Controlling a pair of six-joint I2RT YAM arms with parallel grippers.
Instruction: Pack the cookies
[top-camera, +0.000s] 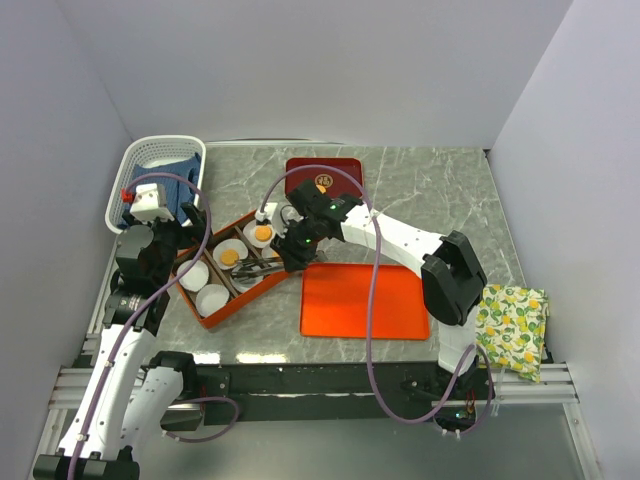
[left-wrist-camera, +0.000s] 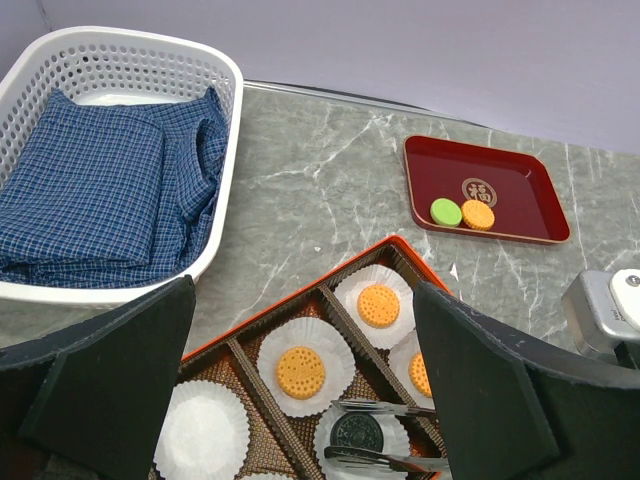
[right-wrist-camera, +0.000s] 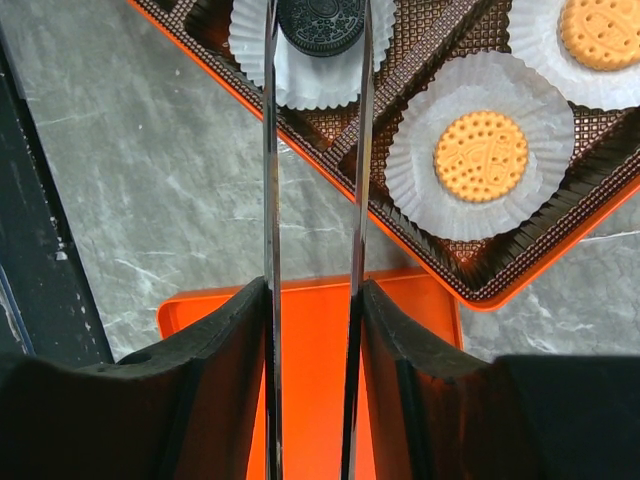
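Over at the box, our right gripper is clenched on a pair of metal tongs. The two blades run out from between its pads down to the black cookie. That one lies in a paper cup in a middle compartment, with a blade tip on either side of it. We can't tell if the tips are actually pinching it or just flanking it.

Three orange cookies are in the box too, each in its own cup. We see two clearly from the left wrist, and a third is half hidden behind a finger. The green cookie and the last orange one sit touching each other on the red tray, well apart from the box at the far side of the table.

Our left gripper is held up level behind the left end of the box, jaws spread wide with nothing between them. Two empty cups sit in that end of the box.

Other stuff: an orange lid lies flat just beside the box, and a white basket with a blue checked cloth is off to the left.
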